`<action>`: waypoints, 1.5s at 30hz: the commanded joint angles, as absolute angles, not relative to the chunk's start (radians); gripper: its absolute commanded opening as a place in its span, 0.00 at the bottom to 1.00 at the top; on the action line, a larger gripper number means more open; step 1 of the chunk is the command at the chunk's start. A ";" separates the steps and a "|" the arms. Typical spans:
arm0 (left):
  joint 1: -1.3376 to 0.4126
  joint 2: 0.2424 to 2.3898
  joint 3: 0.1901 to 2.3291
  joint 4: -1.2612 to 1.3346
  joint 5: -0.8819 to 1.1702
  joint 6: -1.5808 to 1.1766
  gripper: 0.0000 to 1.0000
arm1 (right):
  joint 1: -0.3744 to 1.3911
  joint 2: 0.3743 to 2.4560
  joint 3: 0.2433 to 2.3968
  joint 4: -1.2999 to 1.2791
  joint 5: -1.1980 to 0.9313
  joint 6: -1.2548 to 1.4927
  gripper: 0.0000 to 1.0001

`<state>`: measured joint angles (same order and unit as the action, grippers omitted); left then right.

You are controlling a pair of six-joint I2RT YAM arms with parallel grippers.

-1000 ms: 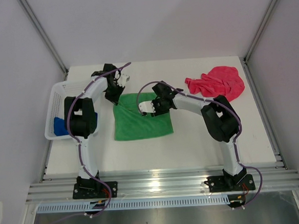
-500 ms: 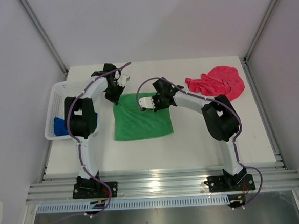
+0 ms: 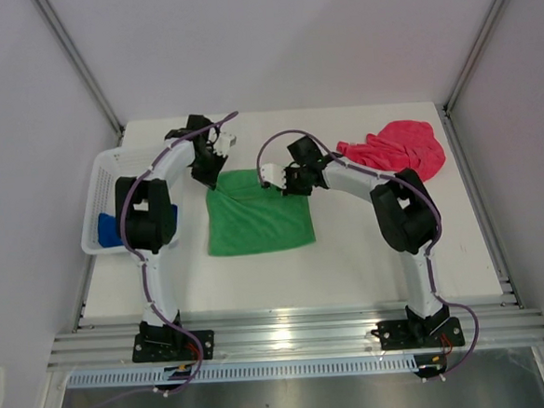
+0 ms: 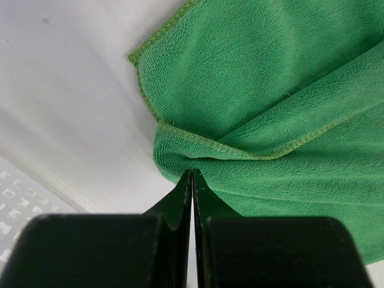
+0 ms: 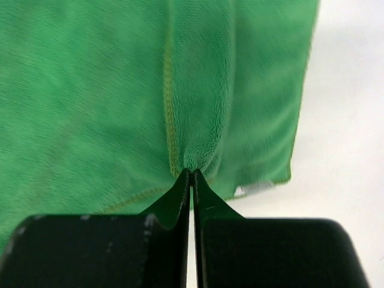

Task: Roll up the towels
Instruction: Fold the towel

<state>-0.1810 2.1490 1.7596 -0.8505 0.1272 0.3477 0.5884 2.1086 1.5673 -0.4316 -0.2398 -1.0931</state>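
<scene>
The white tabletop (image 3: 350, 254) carries the green towel (image 3: 259, 225), spread out and nearly square, so it has no real long axis. Its sides run roughly along the tabletop's edges. Its near part lies flat, while its far edge is bunched into folds and drawn up at two spots.

My left arm (image 3: 147, 222) rises on the towel's left, its dark elbow block above the basket, and its wrist bends in over the towel's far left corner. My right arm (image 3: 404, 218) stands to the towel's right, and its forearm stretches left to the towel's far edge, towards the far right corner.

The pink-red towel (image 3: 394, 151) lies crumpled beyond and right of the green towel, apart from it, just behind my right forearm. The white mesh basket (image 3: 101, 169) sits just left of the green towel, and the blue towel (image 3: 108, 230) shows in its near end, partly hidden by my left arm.

My left pincer (image 4: 191, 174) is closed on a fold at the green towel's far left corner, with smooth cloth at its tips and the hemmed edges a little away from them. My right pincer (image 5: 190, 173) is likewise closed, nipping a ridge of green cloth near the towel's right edge, with a small white label (image 5: 255, 190) just beside it.
</scene>
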 commanded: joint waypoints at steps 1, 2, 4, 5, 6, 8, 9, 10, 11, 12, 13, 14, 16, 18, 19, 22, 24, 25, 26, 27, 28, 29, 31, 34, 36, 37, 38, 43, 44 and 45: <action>-0.187 2.056 1.749 -0.816 0.163 0.350 0.01 | 0.535 2.024 1.507 -0.315 -0.305 -0.939 0.00; -0.187 2.049 1.746 -0.812 0.164 0.347 0.01 | 0.531 2.010 1.487 -0.295 -0.313 -0.898 0.00; -0.187 2.040 1.735 -0.802 0.166 0.347 0.01 | 0.525 1.985 1.451 -0.253 -0.316 -0.859 0.00; -0.189 2.033 1.733 -0.799 0.164 0.344 0.01 | 0.525 1.980 1.444 -0.244 -0.313 -0.827 0.00; -0.189 2.031 1.729 -0.801 0.166 0.344 0.01 | 0.523 1.974 1.436 -0.230 -0.310 -0.813 0.00; -0.190 2.023 1.724 -0.799 0.167 0.345 0.01 | 0.517 1.961 1.416 -0.215 -0.302 -0.787 0.00; -0.190 2.017 1.714 -0.796 0.166 0.347 0.01 | 0.514 1.954 1.408 -0.200 -0.304 -0.763 0.00; -0.192 2.017 1.710 -0.786 0.163 0.348 0.01 | 0.511 1.948 1.396 -0.193 -0.307 -0.756 0.00; -0.193 2.020 1.709 -0.785 0.158 0.350 0.01 | 0.511 1.939 1.390 -0.189 -0.313 -0.755 0.00; -0.193 2.040 1.726 -0.788 0.147 0.350 0.01 | 0.509 1.937 1.387 -0.181 -0.316 -0.753 0.00; -0.193 2.057 1.738 -0.798 0.149 0.348 0.03 | 0.509 1.936 1.385 -0.179 -0.322 -0.752 0.00; -0.193 2.072 1.753 -0.822 0.149 0.341 0.10 | 0.511 1.934 1.384 -0.176 -0.331 -0.747 0.00; -0.195 2.127 1.827 -0.847 0.144 0.312 0.29 | 0.511 1.933 1.382 -0.176 -0.336 -0.742 0.00; -0.195 2.161 1.893 -0.880 0.147 0.292 0.38 | 0.512 1.930 1.382 -0.179 -0.339 -0.742 0.00; -0.195 2.189 1.907 -0.891 0.150 0.278 0.40 | 0.512 1.927 1.381 -0.183 -0.339 -0.742 0.00; -0.196 2.232 1.951 -0.920 0.159 0.268 0.43 | 0.514 1.916 1.368 -0.183 -0.339 -0.741 0.00; -0.198 2.278 2.032 -0.986 0.158 0.256 0.42 | 0.514 1.899 1.344 -0.167 -0.339 -0.730 0.00; -0.198 2.278 2.033 -1.006 0.158 0.256 0.42 | 0.514 1.899 1.341 -0.167 -0.339 -0.730 0.00; -0.198 2.290 2.049 -1.028 0.160 0.249 0.42 | 0.514 1.890 1.338 -0.167 -0.341 -0.724 0.00; -0.198 2.313 2.080 -1.052 0.167 0.245 0.42 | 0.514 1.887 1.333 -0.166 -0.344 -0.712 0.00; -0.199 2.324 2.104 -1.072 0.172 0.244 0.42 | 0.515 1.882 1.330 -0.163 -0.345 -0.706 0.00; -0.199 2.333 2.115 -1.109 0.176 0.250 0.42 | 0.515 1.876 1.315 -0.163 -0.347 -0.700 0.00; -0.204 2.367 2.160 -1.155 0.173 0.268 0.41 | 0.518 1.858 1.295 -0.149 -0.347 -0.681 0.00; -0.210 2.382 2.186 -1.184 0.166 0.281 0.33 | 0.522 1.838 1.259 -0.130 -0.356 -0.661 0.00; -0.210 2.382 2.183 -1.195 0.173 0.282 0.25 | 0.522 1.830 1.244 -0.120 -0.356 -0.652 0.00; -0.210 2.382 2.180 -1.201 0.185 0.284 0.19 | 0.522 1.827 1.241 -0.118 -0.356 -0.646 0.00; -0.210 2.381 2.177 -1.201 0.187 0.282 0.09 | 0.522 1.827 1.236 -0.118 -0.357 -0.644 0.00; -0.210 2.356 2.134 -1.146 0.173 0.269 0.01 | 0.508 1.827 1.233 -0.121 -0.353 -0.638 0.00; -0.212 2.339 2.123 -1.132 0.167 0.267 0.01 | 0.503 1.825 1.230 -0.121 -0.353 -0.631 0.00; -0.210 2.329 2.094 -1.115 0.158 0.264 0.01 | 0.500 1.822 1.230 -0.121 -0.353 -0.627 0.00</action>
